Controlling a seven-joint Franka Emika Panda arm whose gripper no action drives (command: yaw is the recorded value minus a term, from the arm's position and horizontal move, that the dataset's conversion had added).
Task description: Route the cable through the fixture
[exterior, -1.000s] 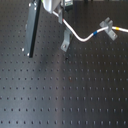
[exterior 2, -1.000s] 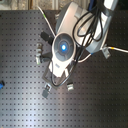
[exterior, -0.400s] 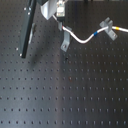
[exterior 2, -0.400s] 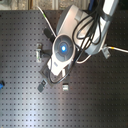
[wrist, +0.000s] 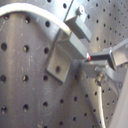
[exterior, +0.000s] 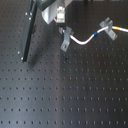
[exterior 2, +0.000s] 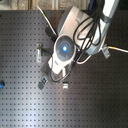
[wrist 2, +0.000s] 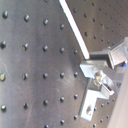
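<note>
The white cable point(exterior: 88, 39) runs from the splayed cross-shaped clip point(exterior: 105, 27) in a sagging curve to the grey slanted fixture point(exterior: 65, 42). Its yellow band lies beyond the cross clip, its blue band between the clip and the fixture. My gripper point(exterior: 61, 25) hangs just above the fixture's forked top, shut on the cable partway along. In the first wrist view the cable point(wrist: 35, 7) runs straight down to the fixture point(wrist: 59, 59). In the second wrist view the cable point(wrist 2: 75, 30) runs into the fingers. In the second exterior view the arm point(exterior 2: 64, 47) hides the fixture.
A black slanted post point(exterior: 27, 35) stands at the first exterior view's left. In the second exterior view, small clips point(exterior 2: 40, 50) point(exterior 2: 44, 81) point(exterior 2: 65, 86) sit around the arm and the cross clip point(exterior 2: 106, 51) is at the right. All stand on the perforated board point(exterior: 75, 95).
My gripper has come a little lower and toward the first exterior view's right with the cable, closer over the fixture. The cross clip has not moved.
</note>
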